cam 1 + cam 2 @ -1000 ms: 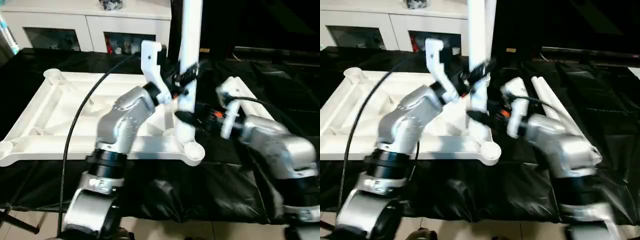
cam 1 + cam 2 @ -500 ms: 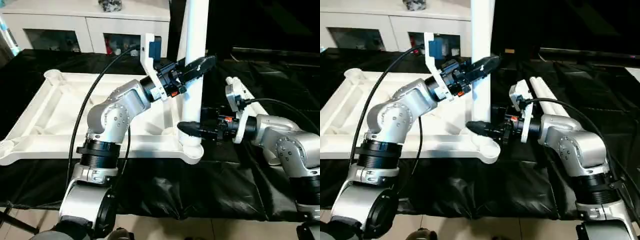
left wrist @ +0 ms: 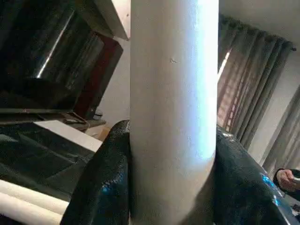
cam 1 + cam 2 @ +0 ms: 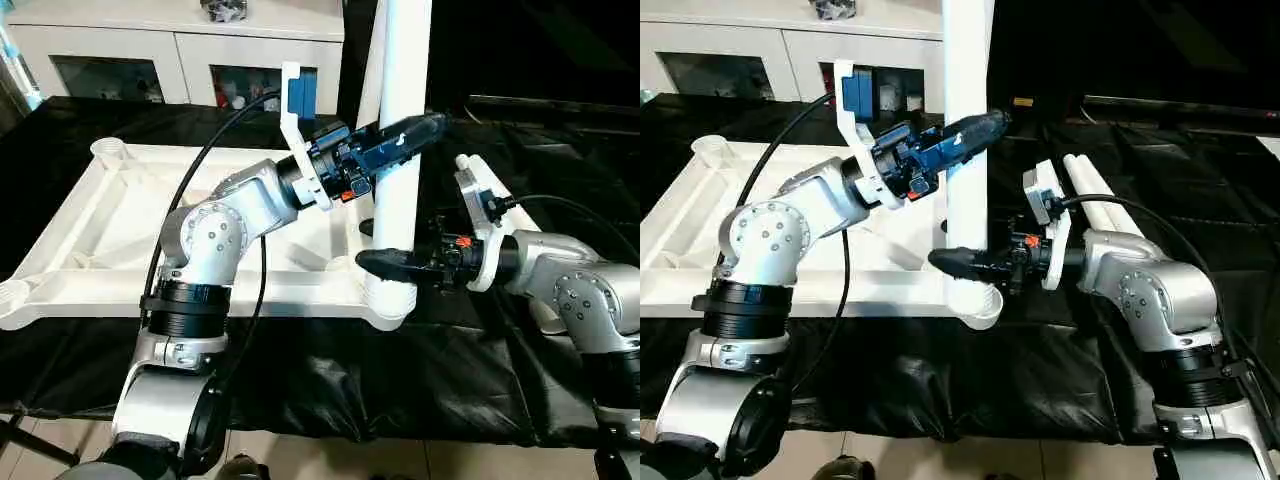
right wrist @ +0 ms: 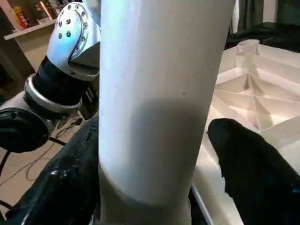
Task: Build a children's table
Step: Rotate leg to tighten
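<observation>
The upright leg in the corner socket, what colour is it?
Plain white, clearest in the left eye view: the leg.

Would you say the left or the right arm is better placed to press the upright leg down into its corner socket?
Probably the left: its fingers clamp the leg on both sides, while a gap shows beside one finger of the right gripper.

No readable text, label, brand, number or sign appears anywhere in these views.
</observation>
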